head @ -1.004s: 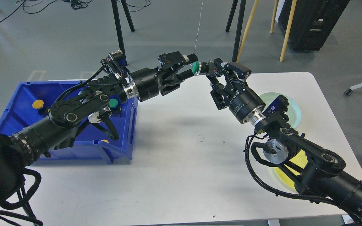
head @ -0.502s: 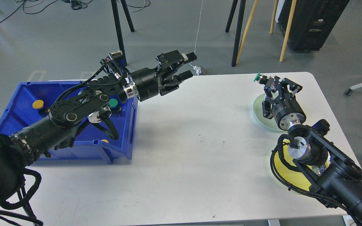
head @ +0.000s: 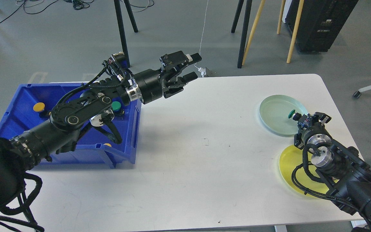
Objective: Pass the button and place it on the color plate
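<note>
Right gripper [head: 298,116] grips the green button [head: 291,113] over the green plate [head: 274,109], three o'clock; left gripper [head: 194,67] gapes wide, eleven o'clock.

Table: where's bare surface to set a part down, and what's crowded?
Free: the wide white table middle, between the blue bin and the two plates; also the near edge. Crowded: the right side, where the green plate, yellow plate and right gripper with the green button sit. The left gripper overhangs the far edge.

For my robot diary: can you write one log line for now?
right gripper: holds green button over green plate | left gripper: open, empty
</note>
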You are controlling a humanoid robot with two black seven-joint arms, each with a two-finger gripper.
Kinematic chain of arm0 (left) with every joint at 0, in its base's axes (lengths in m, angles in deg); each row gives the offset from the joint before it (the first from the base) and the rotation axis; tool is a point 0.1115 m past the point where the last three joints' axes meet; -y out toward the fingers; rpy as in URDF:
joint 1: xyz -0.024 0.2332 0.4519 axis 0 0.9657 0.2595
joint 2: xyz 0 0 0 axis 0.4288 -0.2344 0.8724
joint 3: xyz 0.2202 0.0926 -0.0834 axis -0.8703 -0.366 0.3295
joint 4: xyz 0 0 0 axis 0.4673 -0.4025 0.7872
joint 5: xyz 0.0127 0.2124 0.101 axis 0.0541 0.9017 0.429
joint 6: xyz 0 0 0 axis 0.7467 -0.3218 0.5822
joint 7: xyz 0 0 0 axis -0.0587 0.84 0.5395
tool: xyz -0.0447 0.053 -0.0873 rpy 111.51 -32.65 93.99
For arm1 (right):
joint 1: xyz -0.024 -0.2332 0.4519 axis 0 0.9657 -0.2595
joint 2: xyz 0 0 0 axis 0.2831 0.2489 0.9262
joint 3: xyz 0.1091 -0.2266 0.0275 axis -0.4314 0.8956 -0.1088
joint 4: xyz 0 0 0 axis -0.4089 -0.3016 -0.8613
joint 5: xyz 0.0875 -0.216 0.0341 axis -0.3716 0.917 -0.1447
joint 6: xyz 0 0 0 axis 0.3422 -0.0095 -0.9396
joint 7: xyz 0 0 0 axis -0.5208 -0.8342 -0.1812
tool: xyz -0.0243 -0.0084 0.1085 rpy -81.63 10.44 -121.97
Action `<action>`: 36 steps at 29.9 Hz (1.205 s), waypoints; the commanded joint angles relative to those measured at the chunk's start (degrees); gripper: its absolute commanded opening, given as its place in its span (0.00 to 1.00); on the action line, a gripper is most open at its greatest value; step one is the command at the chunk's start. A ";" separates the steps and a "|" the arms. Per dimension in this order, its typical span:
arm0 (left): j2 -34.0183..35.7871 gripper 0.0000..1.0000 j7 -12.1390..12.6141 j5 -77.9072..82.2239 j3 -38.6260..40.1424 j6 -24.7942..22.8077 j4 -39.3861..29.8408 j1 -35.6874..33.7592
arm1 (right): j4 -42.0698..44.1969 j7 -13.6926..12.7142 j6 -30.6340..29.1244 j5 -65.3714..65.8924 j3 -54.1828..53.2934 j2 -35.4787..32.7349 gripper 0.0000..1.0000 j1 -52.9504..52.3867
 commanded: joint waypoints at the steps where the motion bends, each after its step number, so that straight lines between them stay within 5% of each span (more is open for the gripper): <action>1: 0.00 0.77 0.00 -0.11 0.00 0.00 0.00 -0.01 | -0.51 -0.26 0.03 0.01 -0.06 0.00 0.35 -0.68; 6: 0.00 0.77 0.00 -0.11 0.00 0.00 0.00 0.08 | -0.51 -0.43 0.03 0.01 -0.06 0.09 0.47 -1.38; 8: 0.00 0.77 0.00 -0.11 0.00 0.00 0.00 0.08 | -0.60 -0.43 -0.06 0.01 -0.06 0.18 0.65 -1.47; 10: 0.00 0.77 0.00 -0.11 0.00 0.00 0.00 0.08 | -0.95 -0.52 -0.06 0.01 0.03 0.27 1.00 -1.47; 19: 0.00 0.77 0.00 -0.99 0.00 0.00 0.00 0.43 | -3.84 -0.52 -0.32 -0.08 0.03 0.27 0.99 -1.47; 27: 0.09 0.81 0.00 -3.00 0.08 0.00 0.26 0.43 | -19.82 -0.26 -1.81 0.09 -0.15 -3.94 0.99 -2.17; 36: 7.82 0.94 0.00 -15.39 0.87 0.00 2.72 -0.36 | -25.30 0.45 -16.56 0.89 2.74 -6.24 1.00 -12.18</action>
